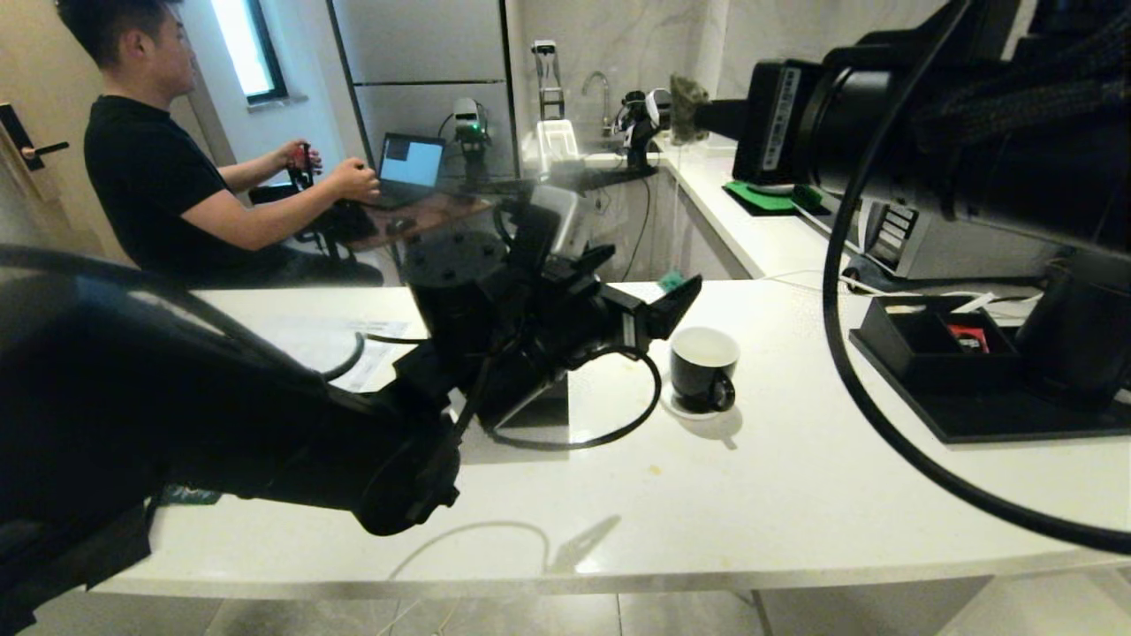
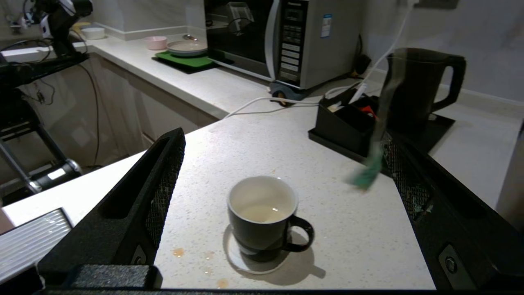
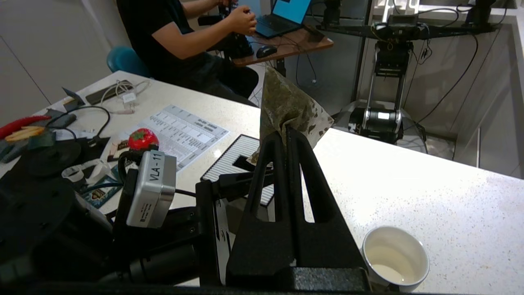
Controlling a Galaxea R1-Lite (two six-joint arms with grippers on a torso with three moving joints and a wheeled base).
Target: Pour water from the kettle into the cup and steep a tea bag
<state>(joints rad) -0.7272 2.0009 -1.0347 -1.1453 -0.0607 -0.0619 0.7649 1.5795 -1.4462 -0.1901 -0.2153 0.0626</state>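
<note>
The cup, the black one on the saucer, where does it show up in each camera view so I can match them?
Head view: the cup stands mid-counter, just right of the open left claw.
Left wrist view: low in the middle, between that claw's fingers, with a little liquid inside.
Right wrist view: bottom right corner, white inside showing, below the shut right claw that holds the tea bag.
Shared landmark: the white speckled counter.

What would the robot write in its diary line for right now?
left end effector: open over counter | right end effector: shut on tea bag | cup: holds liquid | kettle: on base
</note>
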